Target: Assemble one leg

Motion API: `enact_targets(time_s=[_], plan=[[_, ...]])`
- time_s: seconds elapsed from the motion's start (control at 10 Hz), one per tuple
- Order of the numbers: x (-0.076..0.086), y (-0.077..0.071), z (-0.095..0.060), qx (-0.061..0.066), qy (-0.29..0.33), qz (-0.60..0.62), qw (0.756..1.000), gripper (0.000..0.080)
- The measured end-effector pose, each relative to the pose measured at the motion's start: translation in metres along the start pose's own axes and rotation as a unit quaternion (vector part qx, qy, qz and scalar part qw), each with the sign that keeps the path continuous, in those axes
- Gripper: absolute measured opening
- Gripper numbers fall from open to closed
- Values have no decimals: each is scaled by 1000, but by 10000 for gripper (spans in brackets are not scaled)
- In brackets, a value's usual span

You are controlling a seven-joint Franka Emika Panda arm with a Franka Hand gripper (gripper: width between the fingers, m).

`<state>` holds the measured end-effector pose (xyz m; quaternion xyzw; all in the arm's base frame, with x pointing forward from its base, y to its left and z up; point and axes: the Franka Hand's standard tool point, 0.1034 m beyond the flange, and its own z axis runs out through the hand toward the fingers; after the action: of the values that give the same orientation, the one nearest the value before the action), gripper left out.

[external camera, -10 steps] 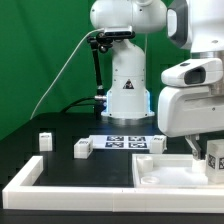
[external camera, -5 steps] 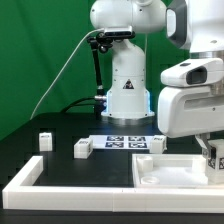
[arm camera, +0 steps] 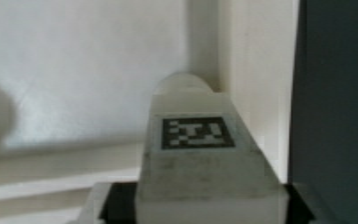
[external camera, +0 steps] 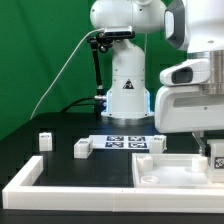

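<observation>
My gripper [external camera: 213, 150] is at the exterior view's far right, shut on a leg [external camera: 216, 156], a short white post with a tag marker. It holds the leg over the right corner of the large white square panel [external camera: 165, 170]. In the wrist view the leg [arm camera: 197, 135] stands between the dark fingers [arm camera: 130, 200], tag facing the camera, its far end against the panel's raised rim [arm camera: 247, 50]. Two more legs [external camera: 45, 140] [external camera: 82, 148] stand on the black table at the exterior view's left.
The marker board [external camera: 128, 142] lies in front of the robot base [external camera: 125, 90]. A long white L-shaped bar [external camera: 60, 188] runs along the table's front edge. The black table surface [arm camera: 345, 100] shows beside the panel in the wrist view.
The gripper with the leg has turned slightly in place. The other parts have not moved.
</observation>
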<state>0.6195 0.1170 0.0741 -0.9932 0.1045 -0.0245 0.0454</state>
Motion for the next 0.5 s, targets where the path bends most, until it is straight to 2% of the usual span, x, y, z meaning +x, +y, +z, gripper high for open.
enact_targets(time_s=[0.2,0.5], plan=[[0,2,0,5,-1,145,989,292],[0,1,1,3,6,321,947,292]])
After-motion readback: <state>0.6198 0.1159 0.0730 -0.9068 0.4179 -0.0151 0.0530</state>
